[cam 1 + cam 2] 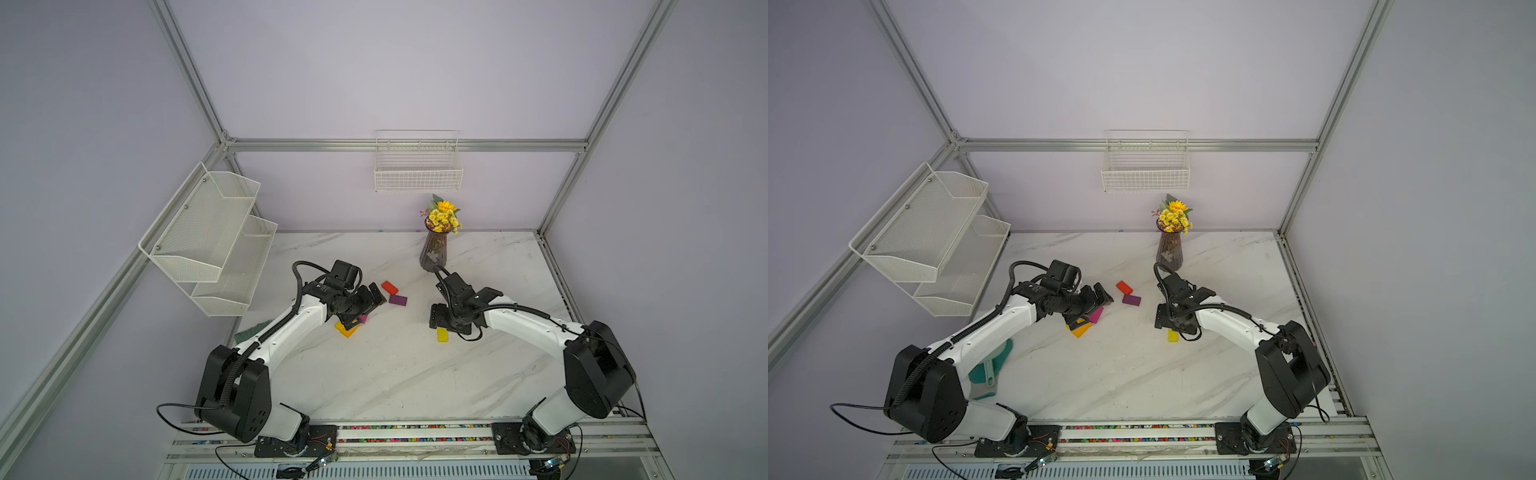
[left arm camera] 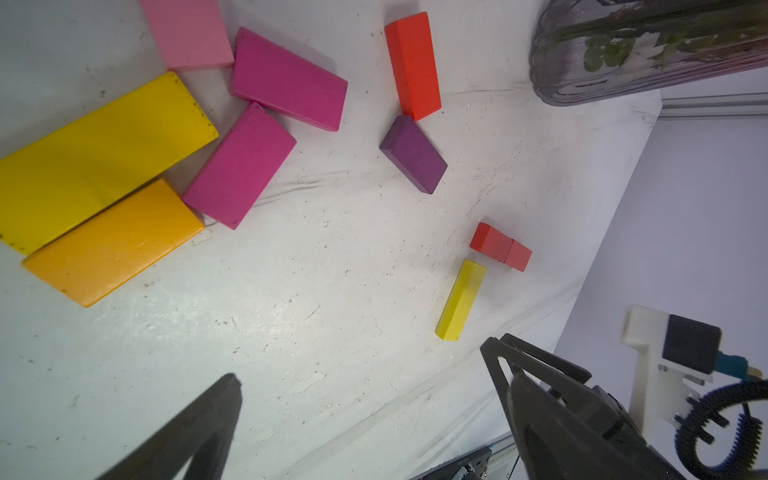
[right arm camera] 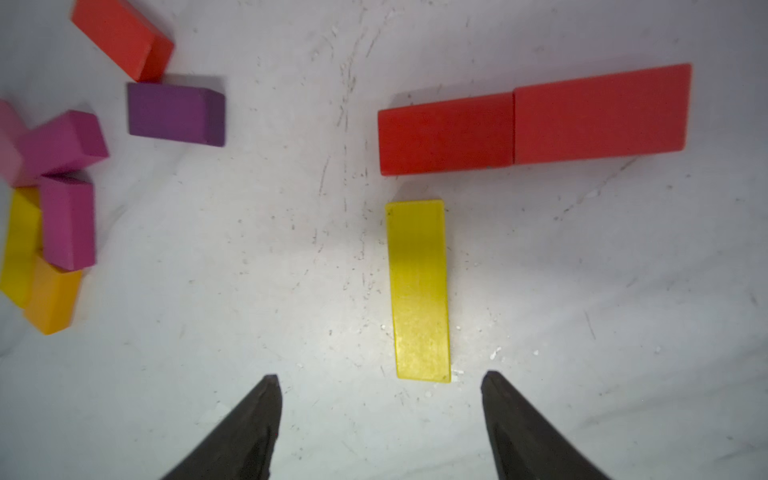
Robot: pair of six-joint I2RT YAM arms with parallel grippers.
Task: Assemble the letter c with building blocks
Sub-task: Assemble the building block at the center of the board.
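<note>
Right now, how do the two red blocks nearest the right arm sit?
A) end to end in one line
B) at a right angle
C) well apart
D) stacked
A: in the right wrist view the two red blocks butt short end to short end as one straight bar, with the yellow block lying square to it.

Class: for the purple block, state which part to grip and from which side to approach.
Probably from above, pinching the purple block across its long sides at mid-length: it lies flat, both long sides exposed, while the red block beside it crowds one corner.
</note>
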